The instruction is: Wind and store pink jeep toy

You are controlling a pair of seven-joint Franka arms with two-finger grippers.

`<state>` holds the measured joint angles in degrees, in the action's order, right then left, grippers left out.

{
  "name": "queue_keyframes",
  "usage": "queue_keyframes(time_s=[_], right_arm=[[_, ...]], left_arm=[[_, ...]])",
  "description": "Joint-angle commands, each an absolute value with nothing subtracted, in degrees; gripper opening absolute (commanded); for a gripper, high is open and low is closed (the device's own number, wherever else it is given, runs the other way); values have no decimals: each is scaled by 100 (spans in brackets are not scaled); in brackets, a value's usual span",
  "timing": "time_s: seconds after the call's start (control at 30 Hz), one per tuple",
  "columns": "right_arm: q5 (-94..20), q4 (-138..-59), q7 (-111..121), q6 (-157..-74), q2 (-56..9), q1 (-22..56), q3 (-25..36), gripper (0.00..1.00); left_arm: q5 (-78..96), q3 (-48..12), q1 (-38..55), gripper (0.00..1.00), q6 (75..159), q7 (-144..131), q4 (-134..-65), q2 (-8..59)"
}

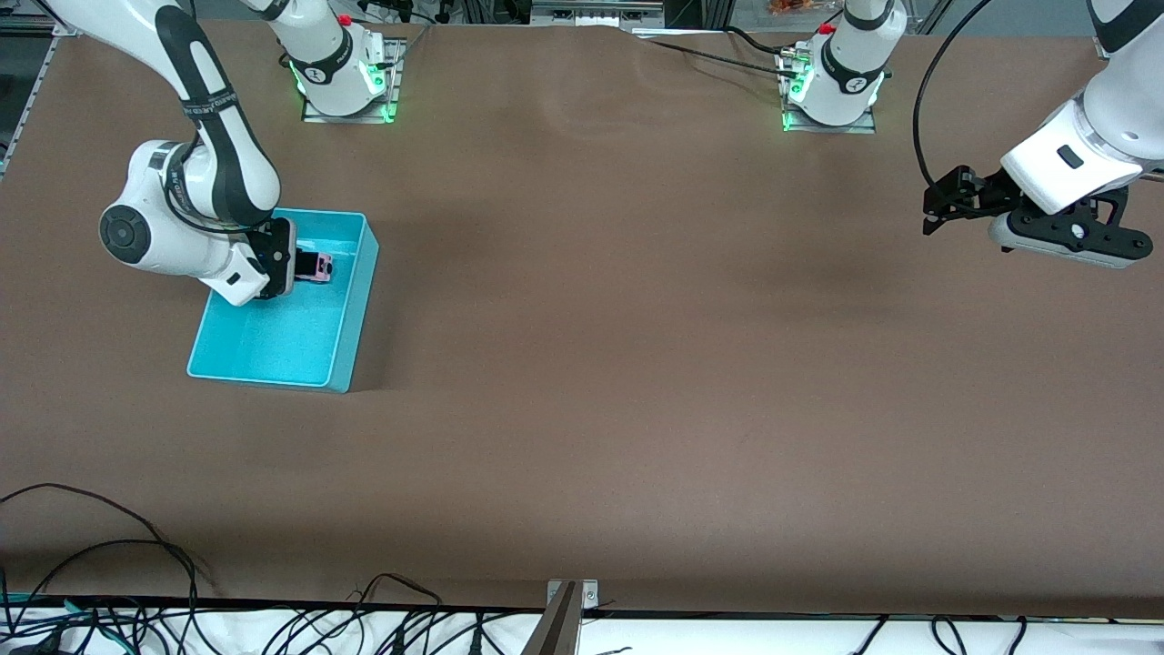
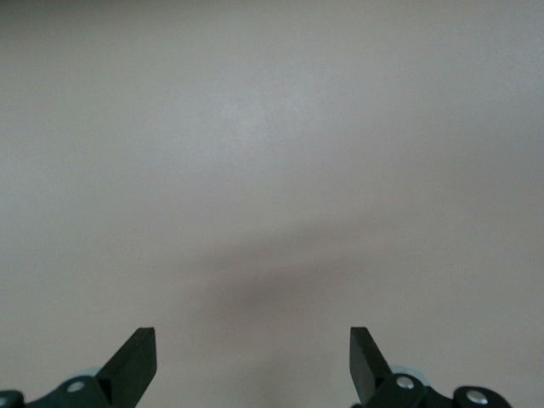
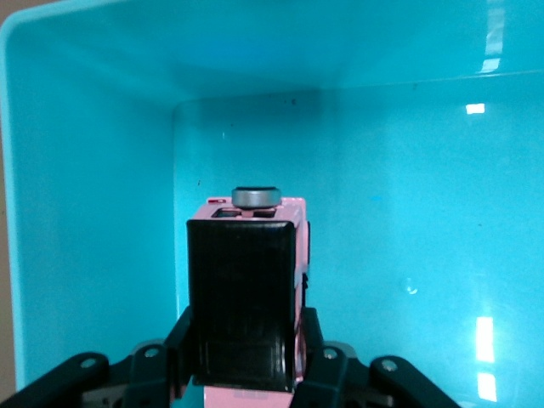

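Observation:
The pink jeep toy point(image 1: 315, 266) has a black roof and is held in my right gripper point(image 1: 296, 267) inside the turquoise bin point(image 1: 350, 300), close to the bin's end nearest the robots' bases. In the right wrist view the jeep point(image 3: 246, 289) sits between the two fingers, which press on its sides, with the bin's walls point(image 3: 85, 170) around it. My left gripper point(image 1: 937, 207) is open and empty in the air over bare table at the left arm's end. The left wrist view shows its fingers point(image 2: 136, 361) wide apart over plain table.
The brown table point(image 1: 637, 364) spreads between the two arms. Cables point(image 1: 136, 582) lie along the table edge nearest the front camera. The arm bases point(image 1: 346, 82) stand at the edge farthest from the front camera.

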<state>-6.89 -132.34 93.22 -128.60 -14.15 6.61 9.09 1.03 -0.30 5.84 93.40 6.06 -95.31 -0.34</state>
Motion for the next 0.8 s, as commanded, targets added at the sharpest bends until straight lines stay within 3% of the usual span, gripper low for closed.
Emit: queue_keyframes(time_s=[0.0, 0.03, 0.37, 0.77], right_arm=[[-984, -13421, 9475, -12938, -1195, 659, 923, 73], [-1045, -13421, 9483, -12929, -1213, 650, 932, 100], [-1143, -13114, 9475, -12806, -1143, 659, 914, 100], [-1134, -11277, 8615, -11365, -1151, 677, 923, 100]], left_arm=[[132, -9, 606, 100, 9193, 563, -9308, 62], [132, -9, 606, 100, 9193, 563, -9308, 62], [132, -9, 589, 100, 9193, 563, -9299, 70], [132, -9, 598, 100, 9185, 571, -9299, 88]])
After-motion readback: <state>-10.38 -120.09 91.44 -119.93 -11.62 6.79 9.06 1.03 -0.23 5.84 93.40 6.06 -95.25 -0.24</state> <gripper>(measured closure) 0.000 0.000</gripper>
